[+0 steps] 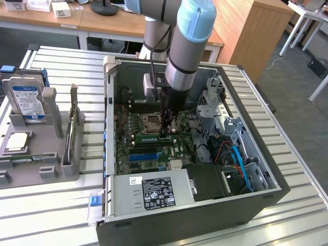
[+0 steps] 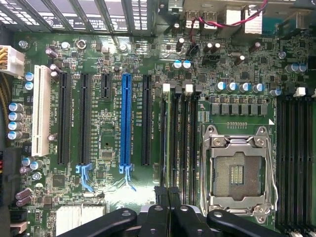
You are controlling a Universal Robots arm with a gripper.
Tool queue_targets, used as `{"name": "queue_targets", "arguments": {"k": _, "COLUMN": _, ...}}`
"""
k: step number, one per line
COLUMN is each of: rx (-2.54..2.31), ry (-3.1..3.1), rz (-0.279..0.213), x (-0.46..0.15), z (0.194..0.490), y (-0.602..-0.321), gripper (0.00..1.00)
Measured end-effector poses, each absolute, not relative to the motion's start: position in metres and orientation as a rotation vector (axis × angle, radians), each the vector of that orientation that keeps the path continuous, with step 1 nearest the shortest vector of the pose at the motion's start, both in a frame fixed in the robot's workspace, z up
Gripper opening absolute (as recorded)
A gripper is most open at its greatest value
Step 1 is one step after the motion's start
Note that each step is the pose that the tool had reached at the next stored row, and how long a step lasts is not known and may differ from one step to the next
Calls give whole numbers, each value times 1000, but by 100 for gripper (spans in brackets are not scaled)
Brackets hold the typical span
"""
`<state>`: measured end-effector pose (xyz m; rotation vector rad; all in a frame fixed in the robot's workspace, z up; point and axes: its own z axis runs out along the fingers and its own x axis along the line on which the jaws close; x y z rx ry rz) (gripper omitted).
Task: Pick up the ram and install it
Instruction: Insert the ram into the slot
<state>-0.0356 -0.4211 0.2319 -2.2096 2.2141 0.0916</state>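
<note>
— Spotted the long, thin green circuit-board ram stick [image 1: 145, 137]?
— Yes. Down on the green motherboard [image 1: 124, 154], standing upright on its long edge.
— Which way round?
— Running along the 9-to-3 o'clock line in the exterior view, top edge level, no tilt to be seen.
— And where exactly?
— At 6 o'clock of the square silver processor socket [image 1: 151, 122], just beside it.

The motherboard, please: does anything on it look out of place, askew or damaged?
One thing stands out: the CPU socket is empty, with its contact field left bare. The expansion slots and memory slots sit straight, and I see no damage or loose parts.
</note>
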Motion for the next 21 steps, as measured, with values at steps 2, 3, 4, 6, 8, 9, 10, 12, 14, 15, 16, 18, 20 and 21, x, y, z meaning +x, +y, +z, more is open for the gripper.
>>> {"name": "queue_targets", "arguments": {"k": 2, "rx": -2210, "ry": 2215, "rz": 91, "x": -36, "z": 231, "y": -421, "gripper": 12}}
{"name": "queue_targets", "arguments": {"k": 3, "rx": -2210, "ry": 2215, "rz": 91, "x": -36, "z": 231, "y": -421, "gripper": 12}}
{"name": "queue_targets", "arguments": {"k": 4, "rx": -2210, "ry": 2215, "rz": 91, "x": -36, "z": 231, "y": -421, "gripper": 12}}
{"name": "queue_targets", "arguments": {"k": 6, "rx": -2210, "ry": 2215, "rz": 91, "x": -36, "z": 231, "y": -421, "gripper": 12}}
{"name": "queue_targets", "arguments": {"k": 8, "rx": -2210, "ry": 2214, "rz": 91, "x": -36, "z": 230, "y": -421, "gripper": 12}}
{"name": "queue_targets", "arguments": {"k": 9, "rx": -2210, "ry": 2215, "rz": 91, "x": -36, "z": 230, "y": -421, "gripper": 12}}
{"name": "queue_targets", "arguments": {"k": 10, "rx": -2210, "ry": 2215, "rz": 91, "x": -36, "z": 230, "y": -421, "gripper": 12}}
{"name": "queue_targets", "arguments": {"k": 12, "rx": -2210, "ry": 2215, "rz": 91, "x": -36, "z": 230, "y": -421, "gripper": 12}}
{"name": "queue_targets", "arguments": {"k": 14, "rx": -2210, "ry": 2215, "rz": 91, "x": -36, "z": 230, "y": -421, "gripper": 12}}
{"name": "queue_targets", "arguments": {"k": 15, "rx": -2210, "ry": 2215, "rz": 91, "x": -36, "z": 230, "y": -421, "gripper": 12}}
{"name": "queue_targets", "arguments": {"k": 16, "rx": -2210, "ry": 2215, "rz": 92, "x": -36, "z": 230, "y": -421, "gripper": 13}}
{"name": "queue_targets", "arguments": {"k": 18, "rx": -2210, "ry": 2215, "rz": 91, "x": -36, "z": 230, "y": -421, "gripper": 18}}
{"name": "queue_targets", "arguments": {"k": 20, "rx": -2210, "ry": 2215, "rz": 92, "x": -36, "z": 230, "y": -421, "gripper": 25}}
{"name": "queue_targets", "arguments": {"k": 21, "rx": -2210, "ry": 2215, "rz": 91, "x": -36, "z": 230, "y": -421, "gripper": 25}}
